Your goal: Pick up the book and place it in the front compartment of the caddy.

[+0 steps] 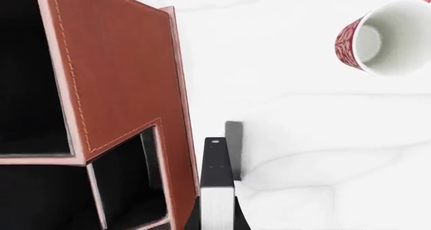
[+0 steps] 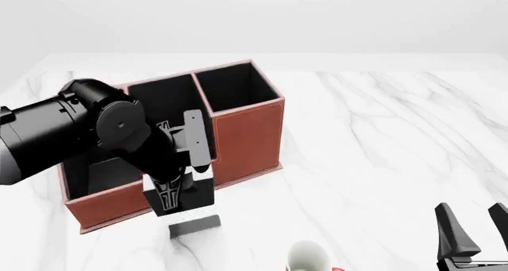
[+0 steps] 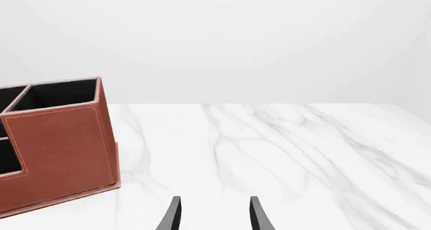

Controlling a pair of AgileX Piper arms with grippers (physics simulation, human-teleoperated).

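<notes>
The right claw (image 2: 472, 230) hung spread wide and empty over the near surface (image 2: 381, 164). Beyond it, the left claw (image 2: 171, 195) gripped the book (image 1: 217, 192) upright, above the surface, just beside the caddy (image 2: 238, 134)'s front wall.

The left arm (image 2: 80, 137) hides part of the caddy (image 2: 238, 128); the mug (image 2: 308, 258) is cut by the frame's bottom edge.

Left arm reaching forward and down, left pincer (image 2: 173, 208) clamped on the book (image 1: 217, 192), right pincer (image 2: 474, 230) parted, low at right.
</notes>
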